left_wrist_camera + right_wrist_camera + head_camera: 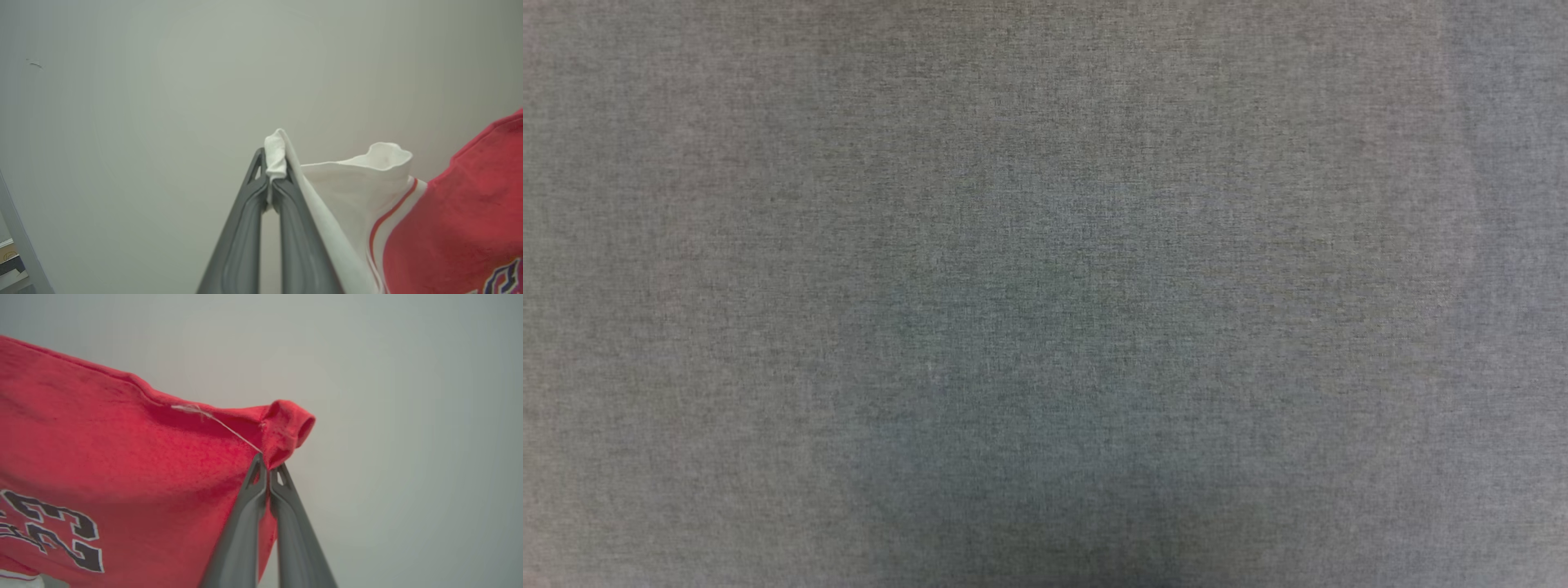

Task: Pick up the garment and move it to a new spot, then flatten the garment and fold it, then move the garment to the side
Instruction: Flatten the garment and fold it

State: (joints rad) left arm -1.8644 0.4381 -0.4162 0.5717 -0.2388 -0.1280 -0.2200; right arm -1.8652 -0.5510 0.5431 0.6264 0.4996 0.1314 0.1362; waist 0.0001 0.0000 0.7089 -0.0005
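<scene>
Fabric of a grey, finely woven surface (1045,294) spreads across the head view, plain and flat; a pale, plain backdrop (122,122) stands behind both arms in the wrist views. The garment, a bright red short-sleeved T-shirt of thin soft fabric (122,449), hangs in the air between the two arms, stretched from one to the other and touching nothing else in view. Its red body bears dark block lettering edged in white (53,531); its white sleeve (351,192) joins the body at a seam with thin red stripes (392,212).

The left gripper (273,167) has its two long dark fingers (241,237) pressed together on a bunched fold of the white sleeve's edge, a small wad of which stands up past the tips. The right gripper (269,467) has its fingers (241,539) likewise closed, pinching a red corner of the shirt, which curls over just above the tips; a loose white thread (220,424) runs from the hem toward that pinch.
</scene>
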